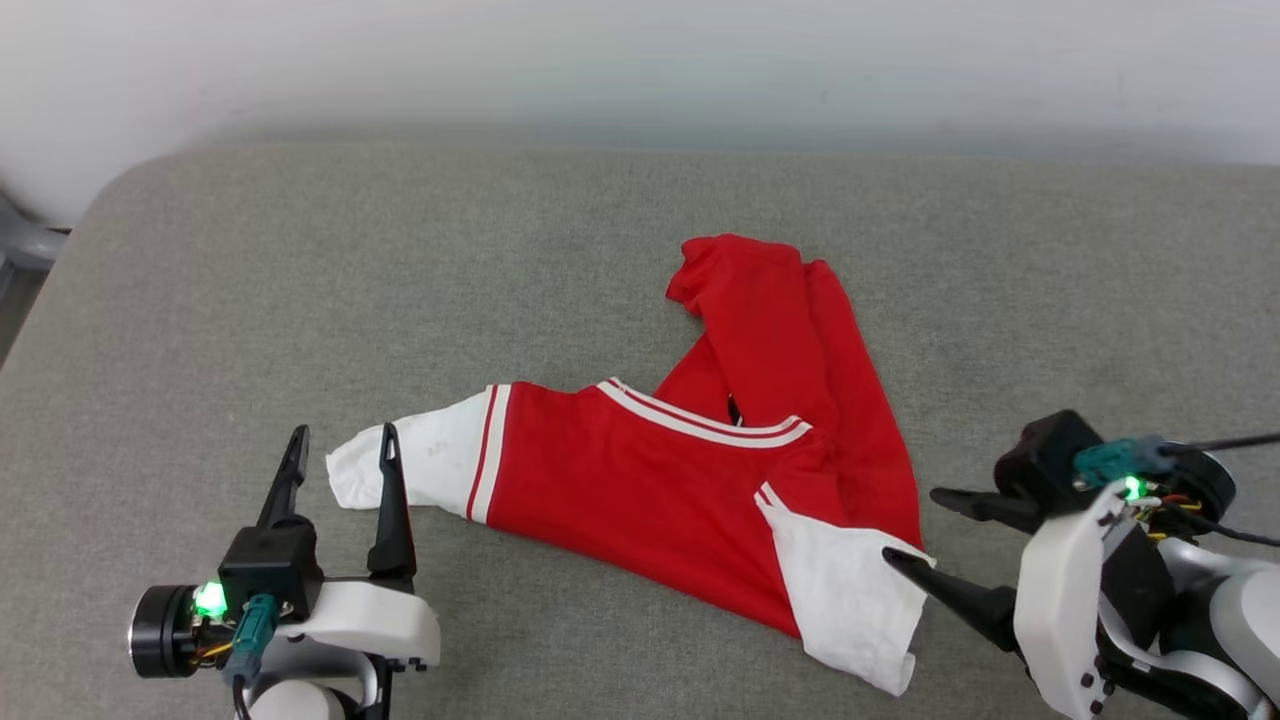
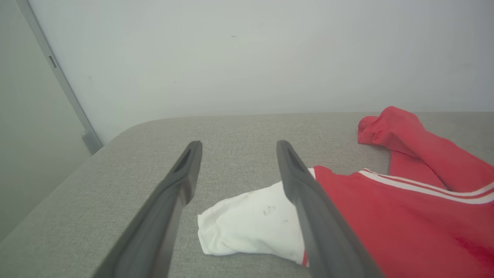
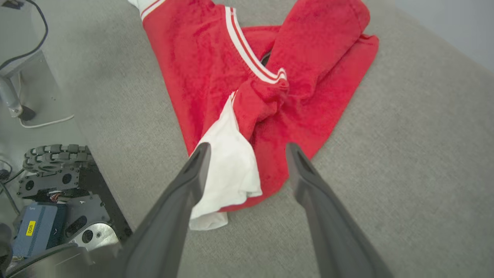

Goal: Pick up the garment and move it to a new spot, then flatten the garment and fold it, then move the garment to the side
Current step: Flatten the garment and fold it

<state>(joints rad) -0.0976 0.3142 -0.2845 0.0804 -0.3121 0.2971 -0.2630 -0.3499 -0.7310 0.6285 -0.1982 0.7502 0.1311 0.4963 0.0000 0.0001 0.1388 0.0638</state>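
Red garment [image 1: 640, 480] on perhaps-padded grey surface [image 1: 300, 280]

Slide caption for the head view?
Open left gripper and right gripper flank the rumpled red-and-white T-shirt on a grey cushion.

My left gripper [image 1: 343, 432] sits low at lower left, jaws spread wide, fingers [image 1: 390, 500] pointing straight up the head view. My right gripper [image 1: 912, 522] comes in from lower right, also spread wide, pointing left, wrist rolled. Green light [image 1: 209, 598] on left wrist.
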